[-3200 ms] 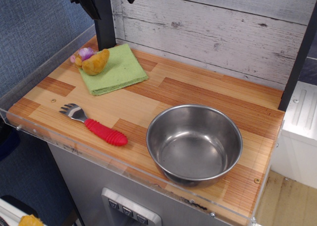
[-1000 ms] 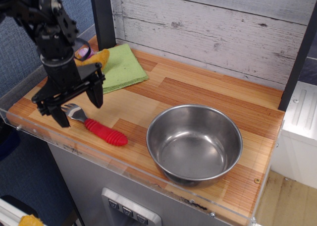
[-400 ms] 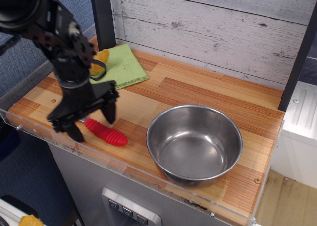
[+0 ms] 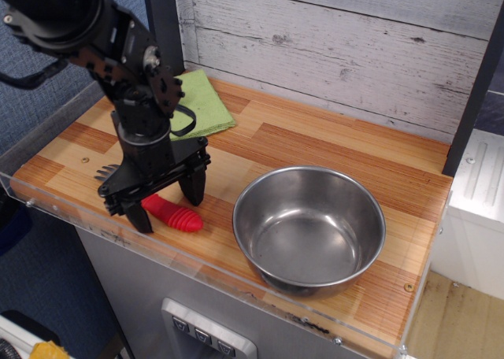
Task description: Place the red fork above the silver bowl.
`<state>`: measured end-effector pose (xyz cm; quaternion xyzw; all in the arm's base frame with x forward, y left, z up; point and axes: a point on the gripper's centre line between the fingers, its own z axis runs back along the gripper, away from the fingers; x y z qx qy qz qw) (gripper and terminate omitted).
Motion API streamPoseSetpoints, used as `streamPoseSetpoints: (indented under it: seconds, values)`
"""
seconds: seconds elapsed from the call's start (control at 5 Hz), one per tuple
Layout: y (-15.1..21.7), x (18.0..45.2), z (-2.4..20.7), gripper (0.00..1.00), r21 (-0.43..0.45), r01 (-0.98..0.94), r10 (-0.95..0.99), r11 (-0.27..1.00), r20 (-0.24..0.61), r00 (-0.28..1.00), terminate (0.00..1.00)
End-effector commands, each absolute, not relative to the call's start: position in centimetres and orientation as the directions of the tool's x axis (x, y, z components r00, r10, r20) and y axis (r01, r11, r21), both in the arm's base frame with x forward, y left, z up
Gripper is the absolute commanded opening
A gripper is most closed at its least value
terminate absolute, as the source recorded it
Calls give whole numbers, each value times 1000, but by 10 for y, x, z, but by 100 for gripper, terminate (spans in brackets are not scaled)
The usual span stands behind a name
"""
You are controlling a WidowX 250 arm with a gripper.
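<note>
The red fork (image 4: 173, 215) lies flat near the front edge of the wooden counter, its ribbed red handle pointing right and its silver tines (image 4: 106, 172) showing left of the arm. The silver bowl (image 4: 309, 227) stands upright and empty at the front right. My black gripper (image 4: 168, 205) is open, its two fingers straddling the handle, one finger (image 4: 142, 216) at the front and one (image 4: 194, 187) behind. The fingers are down at counter level around the handle, not closed on it.
A green cloth (image 4: 197, 103) lies at the back left, partly hidden by my arm. A black post (image 4: 161, 20) stands behind it. A clear acrylic rim (image 4: 47, 123) borders the counter's left and front edges. A whitewashed plank wall (image 4: 339, 44) backs the counter.
My gripper has come down from above and moved right along the fork, from over the tines to astride the red handle. The fork and bowl have not moved.
</note>
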<state>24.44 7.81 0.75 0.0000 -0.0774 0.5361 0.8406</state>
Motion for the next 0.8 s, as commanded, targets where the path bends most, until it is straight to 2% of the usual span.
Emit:
streamPoseSetpoints:
  seconds: [0.0,0.4,0.6]
  values:
    - [86,242,14,0,-61,-907,898,417,184,401,0]
    - [92,248,27,0,-80,-880,873,469,195,447,0]
    - [94,256,44,0,-110,-857,855,503,210,475,0]
